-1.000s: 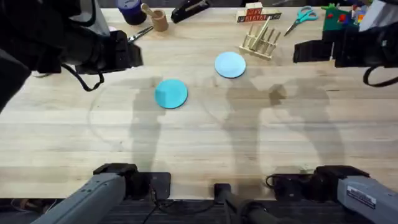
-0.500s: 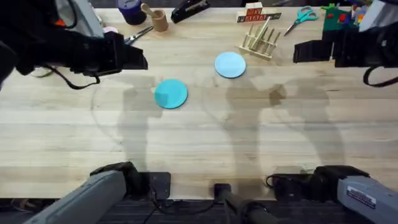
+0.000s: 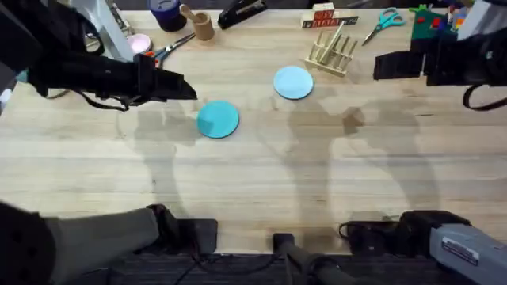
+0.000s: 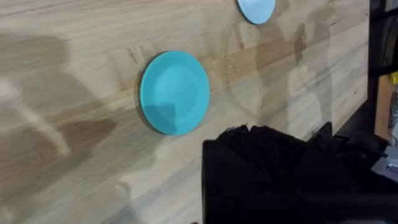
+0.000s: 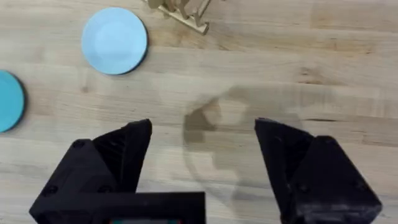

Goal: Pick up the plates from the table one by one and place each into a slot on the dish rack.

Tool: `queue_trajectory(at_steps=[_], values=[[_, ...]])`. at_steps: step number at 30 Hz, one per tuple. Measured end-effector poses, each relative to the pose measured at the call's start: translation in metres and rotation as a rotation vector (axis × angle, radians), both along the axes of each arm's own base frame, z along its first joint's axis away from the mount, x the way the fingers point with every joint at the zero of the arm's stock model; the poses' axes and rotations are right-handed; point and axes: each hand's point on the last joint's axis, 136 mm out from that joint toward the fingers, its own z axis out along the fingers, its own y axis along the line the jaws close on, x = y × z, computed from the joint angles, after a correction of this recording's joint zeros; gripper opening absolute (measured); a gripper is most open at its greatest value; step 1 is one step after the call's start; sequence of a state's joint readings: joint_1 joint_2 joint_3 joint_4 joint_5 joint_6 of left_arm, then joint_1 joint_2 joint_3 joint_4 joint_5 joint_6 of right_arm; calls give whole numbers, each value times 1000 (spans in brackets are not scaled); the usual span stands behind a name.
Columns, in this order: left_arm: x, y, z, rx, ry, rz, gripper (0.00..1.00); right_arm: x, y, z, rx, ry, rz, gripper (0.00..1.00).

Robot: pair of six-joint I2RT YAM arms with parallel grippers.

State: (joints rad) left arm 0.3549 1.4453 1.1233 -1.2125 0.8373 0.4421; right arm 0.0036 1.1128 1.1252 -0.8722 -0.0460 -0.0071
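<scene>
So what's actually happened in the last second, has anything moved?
The left gripper has slid rightward over the table toward the turquoise plate, without touching it. Nothing was picked up or released. Both plates, the light blue plate included, the dish rack and the open right gripper stayed put.

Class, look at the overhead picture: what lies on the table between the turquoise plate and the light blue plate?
Nothing: between the turquoise plate and the light blue plate the overhead view shows bare table, crossed by shadow.
</scene>
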Motion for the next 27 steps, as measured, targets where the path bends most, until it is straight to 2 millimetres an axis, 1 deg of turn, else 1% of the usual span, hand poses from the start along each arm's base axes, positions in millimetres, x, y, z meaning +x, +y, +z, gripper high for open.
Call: queue_trajectory(at_steps=[4, 8, 10, 16, 21, 27], values=[[3, 5, -8, -6, -11, -22, 43, 0, 0, 0, 0, 0, 0, 996], [15, 15, -16, -3, -65, -20, 43, 0, 0, 0, 0, 0, 0, 996], [17, 17, -24, -15, -76, -19, 42, 0, 0, 0, 0, 0, 0, 996], [10, 12, -57, -59, -25, -30, 42, 1, 0, 0, 0, -3, 0, 996], [14, 13, -73, -73, -8, -33, 42, 1, 0, 0, 0, -3, 0, 995], [17, 13, -88, -99, 20, -33, 42, 1, 0, 0, 0, -3, 0, 995]])
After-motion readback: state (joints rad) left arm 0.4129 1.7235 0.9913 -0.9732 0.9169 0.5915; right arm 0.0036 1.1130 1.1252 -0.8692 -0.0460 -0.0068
